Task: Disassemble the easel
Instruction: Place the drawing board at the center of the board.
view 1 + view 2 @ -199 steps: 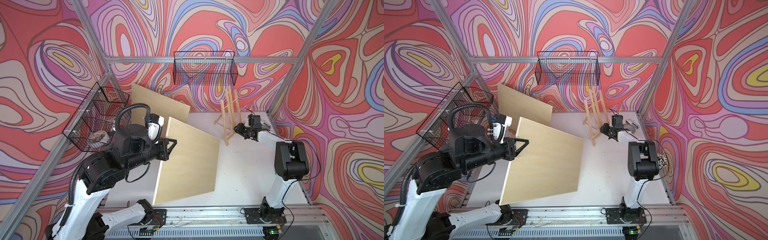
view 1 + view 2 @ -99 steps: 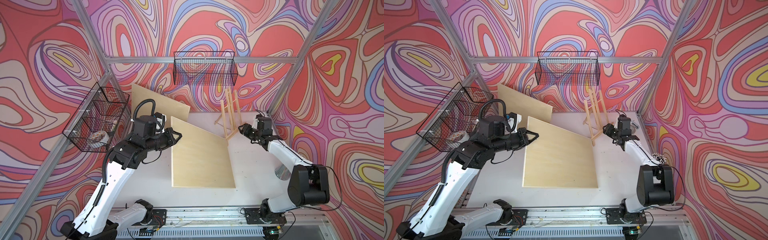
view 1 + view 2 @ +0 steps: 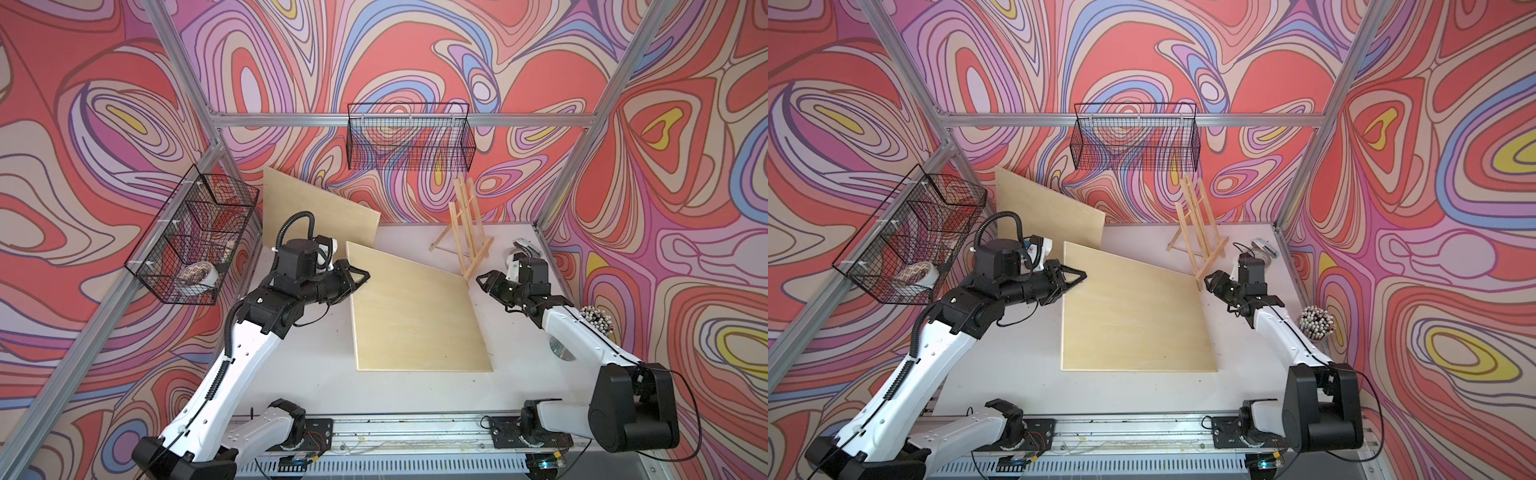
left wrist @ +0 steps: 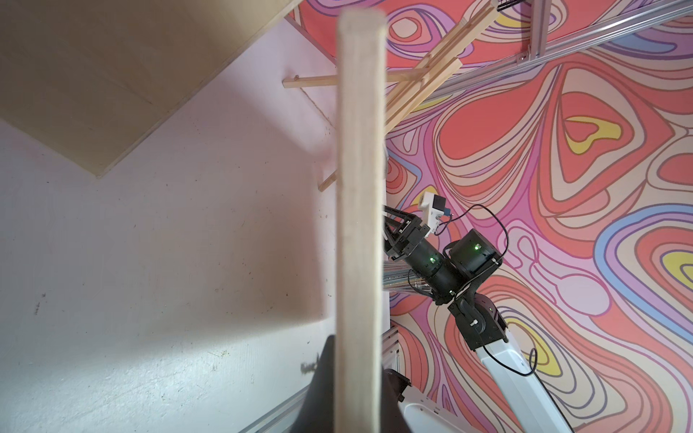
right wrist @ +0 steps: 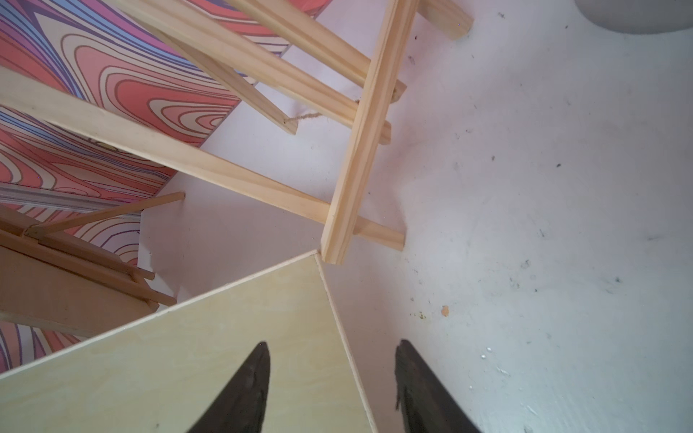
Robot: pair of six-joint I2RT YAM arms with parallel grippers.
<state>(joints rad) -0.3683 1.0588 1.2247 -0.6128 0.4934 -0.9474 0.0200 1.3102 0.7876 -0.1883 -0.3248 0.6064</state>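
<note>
While left gripper [image 3: 360,280] clamps board [image 3: 411,320] edge, right gripper [image 3: 482,284] jaws apart beside easel [image 3: 478,257].

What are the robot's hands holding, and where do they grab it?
The left hand pinches the wooden board by its side edge, near a far corner. The right hand is open and holds nothing.

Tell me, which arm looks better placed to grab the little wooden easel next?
Right. The right claw hangs open beside the easel, while the left claw is shut on the board.
</note>
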